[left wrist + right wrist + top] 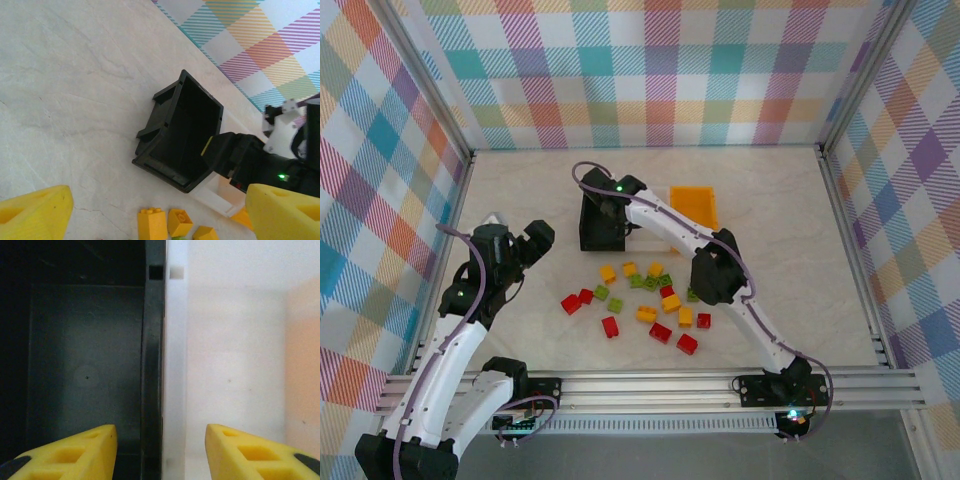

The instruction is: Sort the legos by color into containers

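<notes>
Ok, top view: three bins sit in a row mid-table, toward the far edge. Black bin (600, 225) is on the left, white bin (657, 240) is in the middle and mostly under the right arm (670, 225), and orange bin (693, 206) is on the right. Legos (640, 300) are scattered loose on the table (800, 250) just nearer than the bins, with red, yellow and green mixed; I can't see any in the bins. Right gripper (611, 207) is over the black/white boundary. Left gripper (534, 238) hangs above the table left of the black bin, well clear of the bricks.

Left wrist: left gripper (152, 207) is spread wide with nothing between the yellow fingers (35, 210). Black bin (182, 127) is ahead and its inside looks bare. Right arm (250, 157) reaches over its rim. A sliver of white bin (215, 196) shows beside it. A few yellow legos (151, 223) lie at the bottom edge.

Right wrist: right gripper (160, 450) is wide and holding nothing, straddling the touching walls of black bin (85, 365) and white bin (230, 365). Both floors are bare where visible. There's an orange tint at the right edge; can't tell what it is.
</notes>
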